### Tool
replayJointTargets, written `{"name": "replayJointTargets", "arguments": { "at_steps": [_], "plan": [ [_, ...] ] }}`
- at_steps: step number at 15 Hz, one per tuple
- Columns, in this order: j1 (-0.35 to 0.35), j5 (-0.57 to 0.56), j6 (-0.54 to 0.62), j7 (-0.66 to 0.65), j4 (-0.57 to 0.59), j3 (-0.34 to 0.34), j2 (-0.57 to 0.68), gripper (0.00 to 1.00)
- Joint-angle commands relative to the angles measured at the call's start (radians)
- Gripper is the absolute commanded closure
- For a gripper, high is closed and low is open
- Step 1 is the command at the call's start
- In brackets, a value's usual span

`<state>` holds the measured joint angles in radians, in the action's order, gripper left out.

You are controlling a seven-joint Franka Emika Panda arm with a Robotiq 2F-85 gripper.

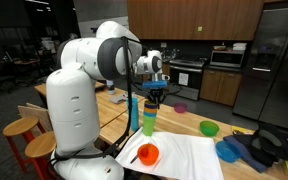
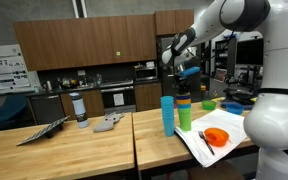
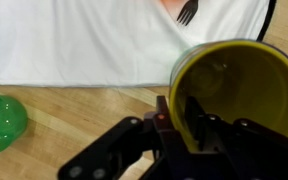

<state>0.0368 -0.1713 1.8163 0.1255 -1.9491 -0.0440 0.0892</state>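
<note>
**Rim grasp on the top cup**

Our tool (image 3: pixel 181 118) pinches the wall of the yellow cup (image 3: pixel 249 85), one finger inside, one outside. That cup tops a green cup (image 2: pixel 184 118) on the worktop (image 2: pixel 84 145), beside a blue cup (image 2: pixel 168 115). We judge grasping in hand; lifting calls for a straight upward pull.

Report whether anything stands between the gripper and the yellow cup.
Nothing visible does. In the wrist view the gripper straddles the rim of the yellow cup, one finger inside and one outside, with no other object between them.
</note>
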Motion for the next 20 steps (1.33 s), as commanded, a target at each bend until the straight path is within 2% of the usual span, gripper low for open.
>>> {"name": "replayJointTargets", "arguments": {
  "at_steps": [1,2,10,13,20],
  "plan": [
    [-0.002,0.017,-0.008,-0.013,-0.009,0.005,0.004,1.00],
    [-0.003,0.021,-0.012,-0.010,-0.007,0.005,0.003,0.96],
    [0.003,0.036,-0.006,-0.028,-0.011,0.002,-0.005,0.97],
    [0.005,-0.016,0.015,-0.088,-0.011,0.006,-0.011,0.97],
    [0.009,-0.080,0.051,-0.129,0.008,0.002,-0.027,0.97]
  ]
}}
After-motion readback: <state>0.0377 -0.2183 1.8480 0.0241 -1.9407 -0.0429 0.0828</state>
